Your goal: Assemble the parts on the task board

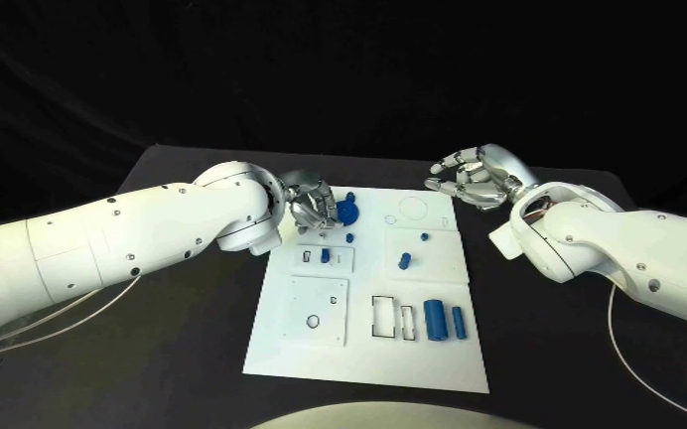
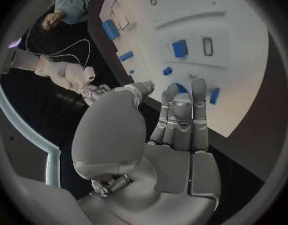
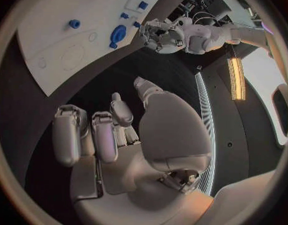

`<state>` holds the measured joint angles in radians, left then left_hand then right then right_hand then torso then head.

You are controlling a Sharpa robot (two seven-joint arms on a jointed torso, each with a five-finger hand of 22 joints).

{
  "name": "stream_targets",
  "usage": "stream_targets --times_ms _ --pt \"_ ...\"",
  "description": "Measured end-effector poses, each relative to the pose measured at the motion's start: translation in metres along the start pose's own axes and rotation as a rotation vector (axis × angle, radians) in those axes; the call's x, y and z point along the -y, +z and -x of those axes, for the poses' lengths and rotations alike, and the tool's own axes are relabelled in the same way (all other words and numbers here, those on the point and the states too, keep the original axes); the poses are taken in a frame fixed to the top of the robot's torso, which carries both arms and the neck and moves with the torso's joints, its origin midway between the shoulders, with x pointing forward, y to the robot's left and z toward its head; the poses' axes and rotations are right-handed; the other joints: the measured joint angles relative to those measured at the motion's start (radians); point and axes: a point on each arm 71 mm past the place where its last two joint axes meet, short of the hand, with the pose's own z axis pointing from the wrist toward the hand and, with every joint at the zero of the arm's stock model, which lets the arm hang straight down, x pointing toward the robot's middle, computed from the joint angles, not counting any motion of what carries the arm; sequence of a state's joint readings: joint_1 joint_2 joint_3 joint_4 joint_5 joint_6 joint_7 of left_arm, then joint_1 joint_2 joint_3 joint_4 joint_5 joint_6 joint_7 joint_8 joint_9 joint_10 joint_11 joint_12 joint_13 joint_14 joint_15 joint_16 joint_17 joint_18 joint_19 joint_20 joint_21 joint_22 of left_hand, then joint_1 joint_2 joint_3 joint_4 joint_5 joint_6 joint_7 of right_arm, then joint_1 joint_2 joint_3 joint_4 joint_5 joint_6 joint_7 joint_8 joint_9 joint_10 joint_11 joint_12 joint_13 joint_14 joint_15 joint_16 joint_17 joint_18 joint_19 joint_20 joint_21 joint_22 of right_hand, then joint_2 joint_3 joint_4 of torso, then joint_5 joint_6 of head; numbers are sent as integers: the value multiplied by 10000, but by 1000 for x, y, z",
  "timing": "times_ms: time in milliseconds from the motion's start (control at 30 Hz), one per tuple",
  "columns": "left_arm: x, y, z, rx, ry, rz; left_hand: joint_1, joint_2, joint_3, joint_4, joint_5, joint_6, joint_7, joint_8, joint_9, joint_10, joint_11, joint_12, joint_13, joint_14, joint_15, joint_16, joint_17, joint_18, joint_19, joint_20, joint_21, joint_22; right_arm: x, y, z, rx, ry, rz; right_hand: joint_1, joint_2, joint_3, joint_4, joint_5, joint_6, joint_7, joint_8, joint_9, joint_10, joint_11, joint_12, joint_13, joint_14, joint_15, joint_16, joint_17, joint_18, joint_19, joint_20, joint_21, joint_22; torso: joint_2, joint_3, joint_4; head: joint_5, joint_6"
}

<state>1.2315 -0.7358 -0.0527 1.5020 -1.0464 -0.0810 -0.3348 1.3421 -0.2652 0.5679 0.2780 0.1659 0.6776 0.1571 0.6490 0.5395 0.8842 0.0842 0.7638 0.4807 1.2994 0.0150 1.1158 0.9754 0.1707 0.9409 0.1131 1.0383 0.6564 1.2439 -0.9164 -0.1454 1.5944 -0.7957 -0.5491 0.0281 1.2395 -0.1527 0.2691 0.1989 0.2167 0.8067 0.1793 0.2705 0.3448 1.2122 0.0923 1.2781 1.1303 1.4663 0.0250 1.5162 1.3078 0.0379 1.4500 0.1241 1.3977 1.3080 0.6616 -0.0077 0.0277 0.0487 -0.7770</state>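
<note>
Left hand (image 1: pixel 308 203) sits at the board's (image 1: pixel 358 359) ten o'clock corner, fingers curled beside a blue disc (image 1: pixel 348 211); whether it grips the disc I cannot tell. From its wrist, the straight fingers (image 2: pixel 181 110) lie over the board (image 2: pixel 244 75) with a blue part (image 2: pixel 214 96) just beside them. Right hand (image 1: pixel 477 178) hovers off the board's one o'clock corner over the black table (image 1: pixel 172 350), fingers loosely curled on nothing; its wrist view shows the fingers (image 3: pixel 93 135) above bare table. On the board, small blue parts (image 1: pixel 405 259) lie around the centre, and two blue cylinders (image 1: pixel 446 321) stand side by side at five o'clock, next to a rectangular slot (image 1: pixel 385 316).
</note>
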Motion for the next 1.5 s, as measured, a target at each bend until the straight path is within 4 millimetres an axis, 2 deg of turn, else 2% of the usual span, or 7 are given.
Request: stream_targets --times_ms 133,333,1000,1067,1133,1267,1500 --pt "10 2 -1 549 161 -965 504 -238 155 -83 -51 -20 20 -517 -666 -123 123 -744 -819 -514 86 -503 -840 1 -67 67 -334 -233 0 0 0 6 -3 30 0 0 0 0 0 0 0 0 0 -70 3 -41 -62 0 0 0 -1 0 -40 -7 -58 2 7 -3 3 -26 15" --pt "20 7 -4 1280 1166 -2274 718 -238 -110 -341 -58 215 80 -829 -1213 -123 123 -1289 -1472 -597 103 -521 -1126 -2 -27 107 -422 -279 0 0 0 5 -4 87 0 0 0 0 0 0 0 0 0 -70 2 -42 -91 0 0 0 -1 0 -40 -7 -58 1 12 -9 3 -48 42" --pt "17 12 -4 1811 3349 -3039 864 -203 -591 -268 -58 1042 16 -1126 -1948 235 138 -1651 -2192 20 135 896 -154 0 401 186 90 366 1 -1 1 26 -29 140 0 0 1 -1 0 0 0 0 0 -70 2 -105 -116 0 0 0 -3 0 -39 -6 -58 -2 22 0 -6 -85 64" --pt "13 12 -2 1871 3368 -2929 833 -225 -738 -127 -58 1231 -37 -1121 -1958 495 63 -1454 -2163 156 78 1130 50 -1 593 139 296 646 1 -1 1 28 -31 140 0 0 1 -1 0 0 0 0 0 -70 2 -105 -116 0 0 0 -3 0 -39 -6 -58 -2 20 0 -5 -90 74" --pt "8 10 4 1965 3299 -2742 -134 -169 -1332 101 -58 1559 -111 -914 -1935 1148 -76 -819 -1891 661 -19 1753 802 -1 1195 60 852 1440 1 -1 1 31 -34 138 0 0 1 -1 0 0 0 0 0 -70 2 -105 -115 0 0 0 -3 0 -39 -6 -58 -2 19 -2 -6 -95 78" --pt "-6 7 16 2029 2766 -2079 -1901 317 -2125 148 -58 1879 -335 -388 -1702 1799 -327 275 -1316 1330 -235 2553 1934 -190 2051 -128 1657 2593 1 -1 2 38 -40 133 0 0 1 -1 0 0 0 0 0 -70 2 -105 -115 0 0 0 -3 0 -38 -6 -58 -3 19 -4 -6 -116 78" --pt "-28 5 32 1270 1535 -242 -2280 1012 -3378 177 -58 1804 -663 483 -1032 2550 -682 2675 753 1639 -526 3266 3192 -552 3052 -471 2651 4084 2 -1 2 48 -55 122 0 0 1 -1 0 0 0 0 0 -69 2 -105 -115 0 0 0 -4 0 -38 -6 -58 -4 19 0 3 -132 56"
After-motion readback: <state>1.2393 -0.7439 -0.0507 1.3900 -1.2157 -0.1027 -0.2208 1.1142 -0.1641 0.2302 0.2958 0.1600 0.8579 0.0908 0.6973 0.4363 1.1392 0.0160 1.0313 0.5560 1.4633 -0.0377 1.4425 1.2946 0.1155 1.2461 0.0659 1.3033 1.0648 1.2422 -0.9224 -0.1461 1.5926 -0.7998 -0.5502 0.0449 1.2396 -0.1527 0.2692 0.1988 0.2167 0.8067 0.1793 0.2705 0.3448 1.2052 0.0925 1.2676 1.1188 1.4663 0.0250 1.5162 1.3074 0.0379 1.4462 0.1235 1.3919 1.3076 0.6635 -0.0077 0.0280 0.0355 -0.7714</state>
